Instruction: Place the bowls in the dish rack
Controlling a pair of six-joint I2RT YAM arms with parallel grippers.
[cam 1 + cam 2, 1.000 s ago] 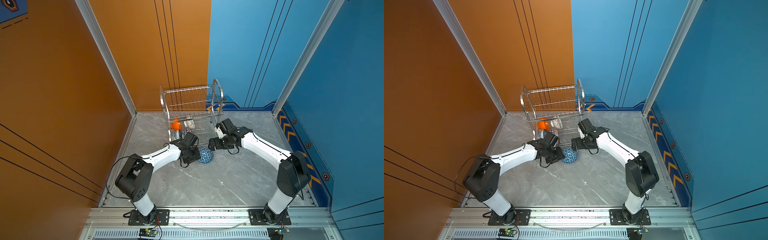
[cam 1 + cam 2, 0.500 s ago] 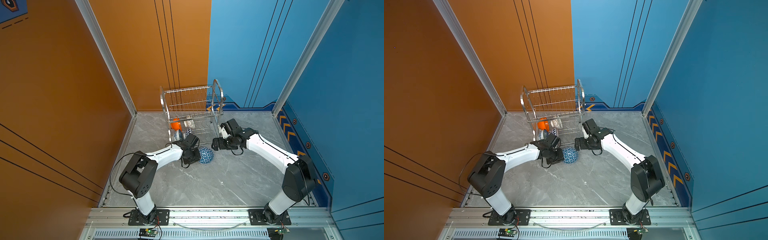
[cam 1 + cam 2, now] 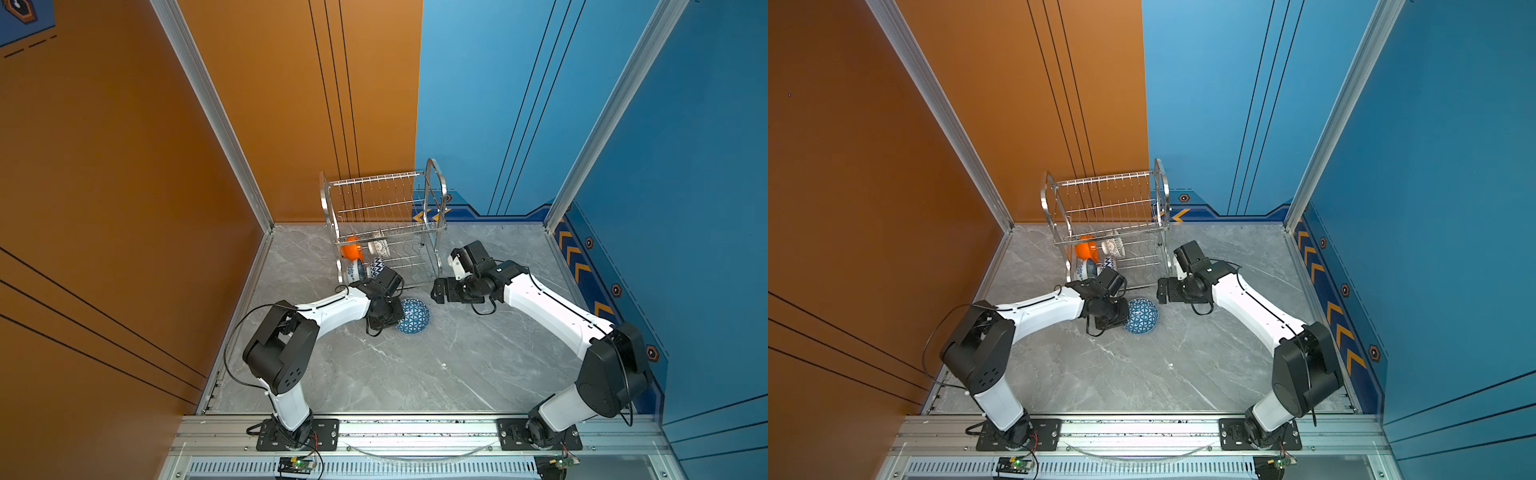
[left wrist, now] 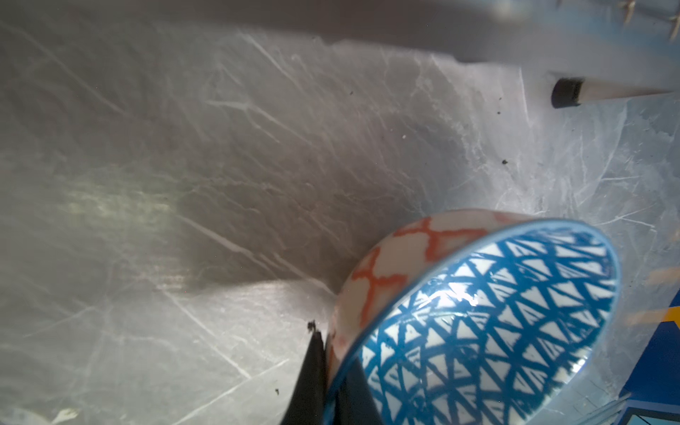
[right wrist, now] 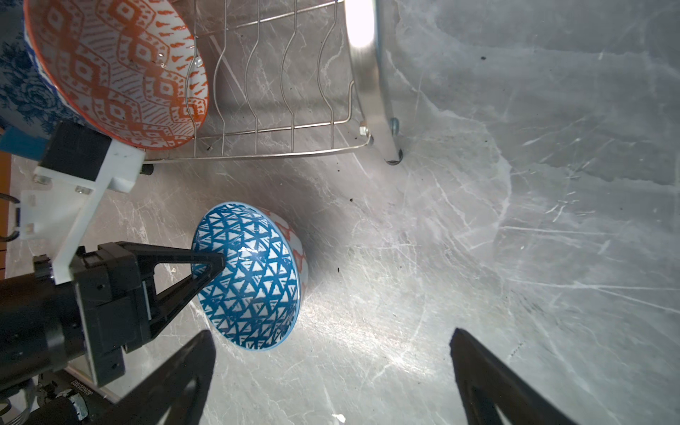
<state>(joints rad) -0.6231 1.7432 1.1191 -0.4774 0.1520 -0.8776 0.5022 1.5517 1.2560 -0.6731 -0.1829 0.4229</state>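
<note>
The blue-white triangle bowl (image 3: 412,316) (image 3: 1142,316) (image 5: 254,279) is tipped on its side low over the grey table, in front of the dish rack (image 3: 386,216) (image 3: 1113,208) (image 5: 294,128). My left gripper (image 3: 395,318) (image 3: 1122,318) (image 4: 331,382) is shut on its rim (image 4: 478,316), one finger inside and one outside. My right gripper (image 3: 436,291) (image 3: 1160,291) (image 5: 331,368) hangs open and empty just right of the bowl. On the rack's lower shelf stand the plain orange bowl (image 3: 351,249), the white lattice bowl (image 3: 380,247), the blue floral bowl (image 3: 355,270) and the orange-white geometric bowl (image 5: 117,70).
The rack stands at the back near the corner of the orange wall (image 3: 291,104) and the blue wall (image 3: 498,104). Its steel leg (image 5: 382,121) is near my right gripper. Grey marble table (image 3: 415,374) stretches toward the front rail.
My left gripper has shut on the triangle bowl's rim. The right arm has drawn back a little to the right, still open.
</note>
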